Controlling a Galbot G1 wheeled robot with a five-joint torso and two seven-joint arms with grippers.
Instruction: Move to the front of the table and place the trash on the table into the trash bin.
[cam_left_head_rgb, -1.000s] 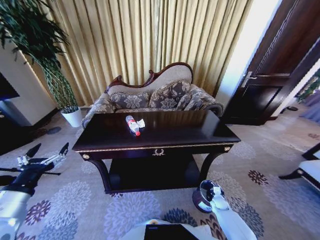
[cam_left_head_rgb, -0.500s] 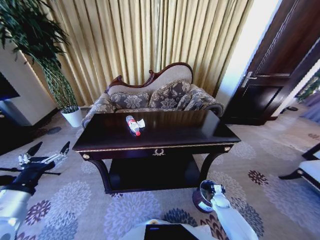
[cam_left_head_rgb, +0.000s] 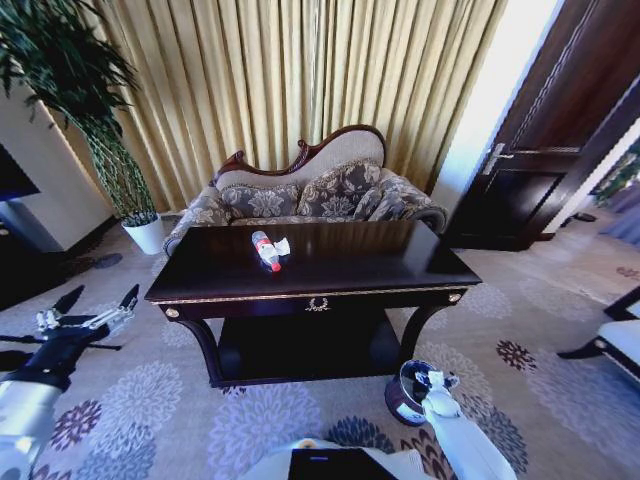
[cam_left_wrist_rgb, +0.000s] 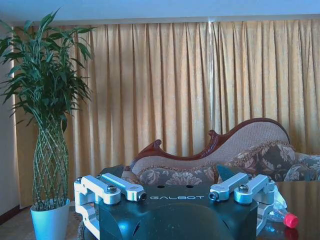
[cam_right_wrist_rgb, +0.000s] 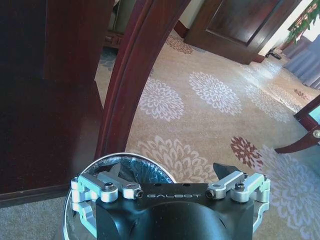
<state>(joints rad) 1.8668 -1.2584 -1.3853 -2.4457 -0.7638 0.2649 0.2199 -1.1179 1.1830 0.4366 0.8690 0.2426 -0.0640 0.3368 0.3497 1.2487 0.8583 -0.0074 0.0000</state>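
Note:
The dark glossy table (cam_left_head_rgb: 380, 262) stands straight ahead. On its left half lies the trash: a clear bottle (cam_left_head_rgb: 265, 250) with a red cap, and a crumpled white tissue (cam_left_head_rgb: 282, 245) touching it. The bottle's red cap end (cam_left_wrist_rgb: 283, 217) also shows past my left gripper (cam_left_wrist_rgb: 170, 172). That left gripper (cam_left_head_rgb: 95, 310) hangs open and empty off the table's left front corner, over the carpet. The black trash bin (cam_left_head_rgb: 403, 398) stands on the floor by the table's right front leg. My right gripper (cam_left_head_rgb: 434, 384) hovers open just above its shiny rim (cam_right_wrist_rgb: 117, 159).
A patterned sofa (cam_left_head_rgb: 310, 190) stands behind the table before gold curtains. A tall plant in a white pot (cam_left_head_rgb: 147, 234) is at the back left. The curved table leg (cam_right_wrist_rgb: 132, 80) rises close beside the bin. A dark door (cam_left_head_rgb: 545, 150) is at the right, with open carpet around it.
My right gripper has shifted slightly to the right over the bin. The left gripper has barely moved, and the trash lies where it was.

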